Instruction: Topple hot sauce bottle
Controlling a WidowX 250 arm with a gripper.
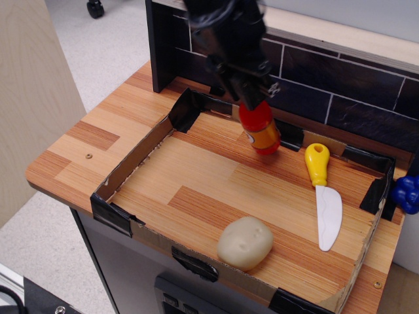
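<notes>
The hot sauce bottle [260, 129] is red with an orange-yellow label band. It stands at the back of the cardboard tray [131, 163] and leans to the left, its base near the back wall. My black gripper [247, 93] is at its top, over the neck and cap, which are hidden behind the fingers. The fingers look closed around the neck, but the grip itself does not show.
A yellow-handled white toy knife [323, 191] lies to the right of the bottle. A pale potato [245, 243] sits near the tray's front wall. A blue object [407, 193] is at the right edge. A dark tiled backsplash [340, 85] runs behind the tray.
</notes>
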